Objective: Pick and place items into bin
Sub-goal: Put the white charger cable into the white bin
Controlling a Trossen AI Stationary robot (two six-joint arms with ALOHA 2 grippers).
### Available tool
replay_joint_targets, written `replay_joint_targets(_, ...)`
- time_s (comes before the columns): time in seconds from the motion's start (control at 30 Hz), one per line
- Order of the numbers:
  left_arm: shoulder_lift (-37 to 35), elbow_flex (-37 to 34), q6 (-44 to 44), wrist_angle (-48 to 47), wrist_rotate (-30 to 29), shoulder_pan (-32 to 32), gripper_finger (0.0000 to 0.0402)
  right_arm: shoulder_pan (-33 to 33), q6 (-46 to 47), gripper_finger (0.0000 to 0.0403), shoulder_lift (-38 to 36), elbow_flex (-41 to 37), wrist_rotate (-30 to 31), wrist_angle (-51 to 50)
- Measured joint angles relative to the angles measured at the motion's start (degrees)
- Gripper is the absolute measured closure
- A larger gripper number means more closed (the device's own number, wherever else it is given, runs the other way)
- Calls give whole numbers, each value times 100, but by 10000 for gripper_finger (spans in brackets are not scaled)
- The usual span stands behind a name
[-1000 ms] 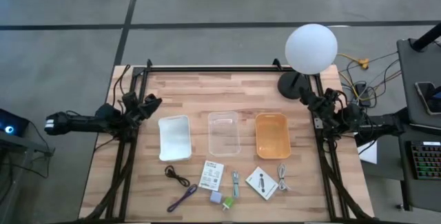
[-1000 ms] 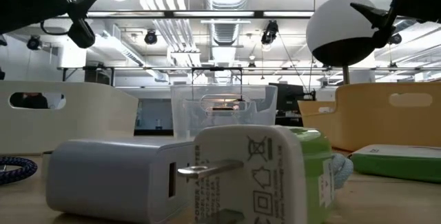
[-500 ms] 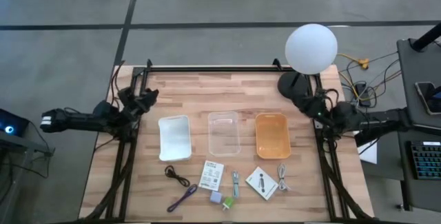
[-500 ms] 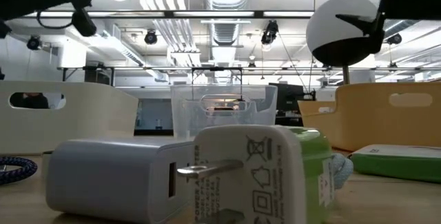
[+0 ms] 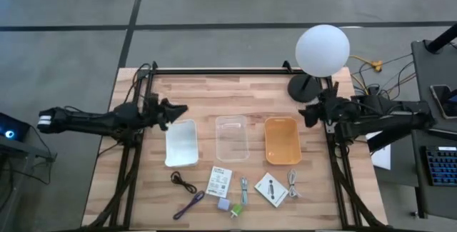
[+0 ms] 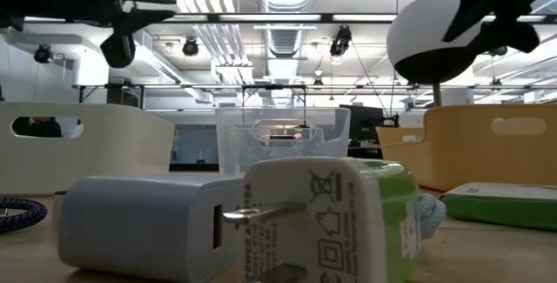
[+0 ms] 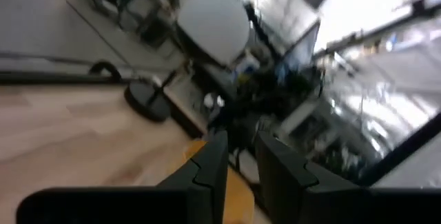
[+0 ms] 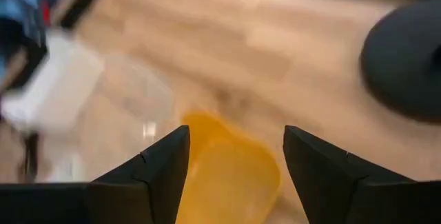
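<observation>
The items lie in a row near the table's near edge: a black cable (image 5: 183, 183), a purple cable (image 5: 188, 205), a white packet (image 5: 220, 183), a lavender cube (image 5: 224, 205), a green cube (image 5: 235, 210), a second packet (image 5: 271, 189) and a white cable (image 5: 293, 183). My left gripper (image 5: 177, 109) hangs in the air above the white tray's far-left corner, open with a narrow gap (image 7: 241, 156). My right gripper (image 5: 307, 116) hovers just right of the orange tray's far end, half open. Neither touches anything.
Three trays stand side by side mid-table: white (image 5: 181, 143), clear (image 5: 232, 138), orange (image 5: 282, 140). A white globe lamp (image 5: 323, 50) on a dark base (image 5: 303, 88) stands at the far right corner, close to my right arm. Bare wood lies beyond the trays.
Both arms have swung inward from the table's sides. My left gripper moved toward the table's right, to the white tray's far-left corner. My right gripper moved toward the table's left, toward the orange tray. The items and trays kept still.
</observation>
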Motion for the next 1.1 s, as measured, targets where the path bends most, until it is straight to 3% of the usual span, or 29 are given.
replay_joint_targets(0.13, 348, 325, 621, -230, 375, -17, 345, 176, -290, 184, 692, 301, -1185, -535)
replay_joint_targets(0.27, 637, 713, 1049, -632, 418, -17, 359, 652, 314, 184, 1473, 484, -1640, -1322)
replay_joint_targets(0.43, 878, 928, 1133, -1197, 485, -17, 370, 1520, 2026, 184, 2153, 673, -1991, -1430)
replay_joint_targets(0.63, 946, 895, 1133, -1378, 555, -14, 371, 2450, 4611, 184, 2911, 852, -3475, -1364)
replay_joint_targets(0.83, 944, 891, 1139, -1940, 556, -6, 358, 3275, 5740, 184, 3914, 1190, -3557, -302)
replay_joint_targets(1.1, 825, 893, 1137, -2389, 968, -6, 304, 3584, 5717, 184, 5604, 2028, -3372, 109)
